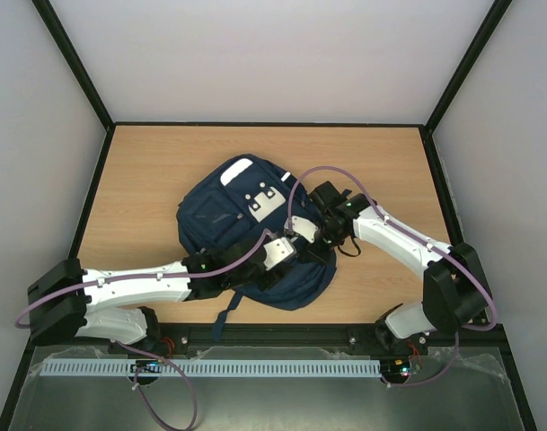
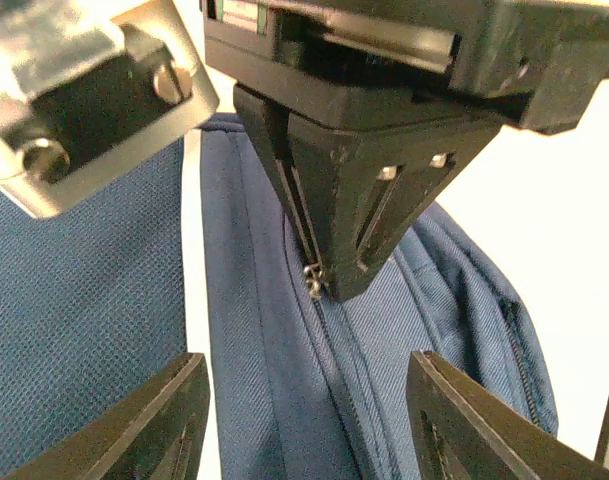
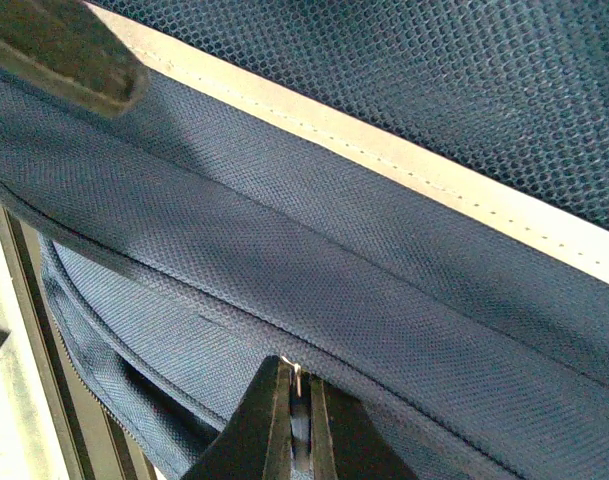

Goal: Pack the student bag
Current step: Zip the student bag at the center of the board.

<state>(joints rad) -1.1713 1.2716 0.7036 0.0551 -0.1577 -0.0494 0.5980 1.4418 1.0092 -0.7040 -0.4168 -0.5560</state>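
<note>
The student bag (image 1: 237, 224) is a large navy backpack with white stripes and grey-white patches, lying flat in the middle of the table. My right gripper (image 1: 311, 235) is at the bag's right side and is shut on a small metal zipper pull (image 3: 298, 374); its jaws pinch it along the zipper seam. The left wrist view shows the same pull (image 2: 314, 281) held by the black right fingers (image 2: 369, 215). My left gripper (image 2: 309, 425) is open, its fingers astride the closed zipper line (image 2: 339, 390) just behind the right gripper, holding nothing. It also shows in the top view (image 1: 289, 242).
The wooden table (image 1: 147, 180) has black frame rails around it and white walls behind. A dark strap (image 1: 226, 316) of the bag hangs toward the near edge. A white mesh-bordered stripe (image 3: 404, 160) runs across the bag.
</note>
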